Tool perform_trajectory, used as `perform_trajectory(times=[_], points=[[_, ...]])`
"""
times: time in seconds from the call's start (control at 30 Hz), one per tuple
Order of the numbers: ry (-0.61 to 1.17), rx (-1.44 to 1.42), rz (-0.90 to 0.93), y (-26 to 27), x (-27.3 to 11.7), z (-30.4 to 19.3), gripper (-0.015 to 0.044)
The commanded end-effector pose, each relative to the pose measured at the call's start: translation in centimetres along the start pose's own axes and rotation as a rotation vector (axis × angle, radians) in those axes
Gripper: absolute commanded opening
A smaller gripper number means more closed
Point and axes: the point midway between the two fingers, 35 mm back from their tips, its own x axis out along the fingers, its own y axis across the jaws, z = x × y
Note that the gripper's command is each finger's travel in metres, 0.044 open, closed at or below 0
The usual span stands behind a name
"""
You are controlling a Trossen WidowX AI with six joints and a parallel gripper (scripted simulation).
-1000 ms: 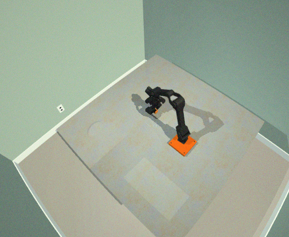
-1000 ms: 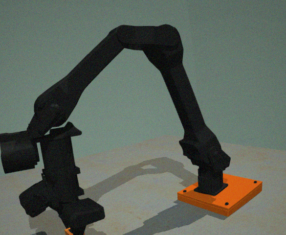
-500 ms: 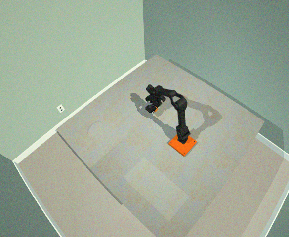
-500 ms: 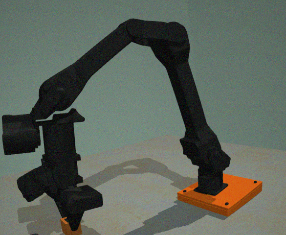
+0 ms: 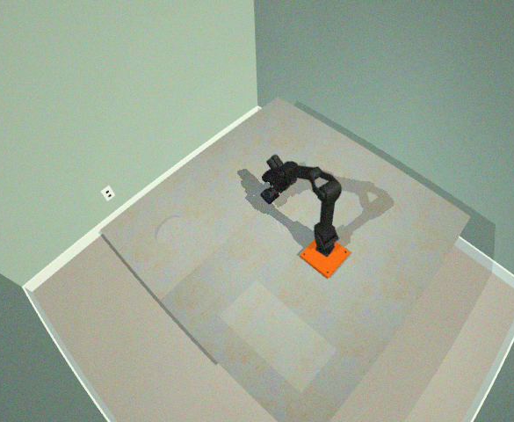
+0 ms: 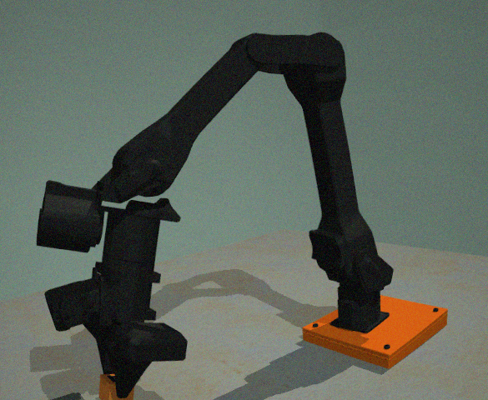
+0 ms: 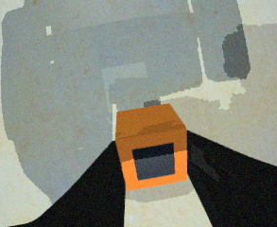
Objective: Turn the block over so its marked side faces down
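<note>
The orange block has a dark square mark on one face. In the wrist view that marked face is turned toward the camera, on the gripper's side, with its upper part in shade. My gripper is shut on the block, with one black finger against each side. In the exterior view the block is at the bottom edge, partly behind a finger and cut off below. It seems to be held a little above the table, but its underside is hidden. In the top view the gripper hides nearly all of it.
The arm is mounted on an orange base plate, to the right of the gripper in the top and exterior views. The table carries broad arm shadows. Green walls stand behind its far edges.
</note>
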Motion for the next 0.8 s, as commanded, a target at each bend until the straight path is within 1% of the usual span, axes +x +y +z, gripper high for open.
perform_trajectory(times=[0.0,0.3,0.43,0.77], points=[[-0.062,-0.007,0.003,0.0,-0.1,-0.1,0.0],[-0.205,-0.014,0.001,0.1,-0.3,-0.5,0.0],[-0.218,-0.014,0.0,0.1,-0.3,-0.5,0.0],[-0.362,-0.005,0.002,-0.2,1.9,0.0,0.0]])
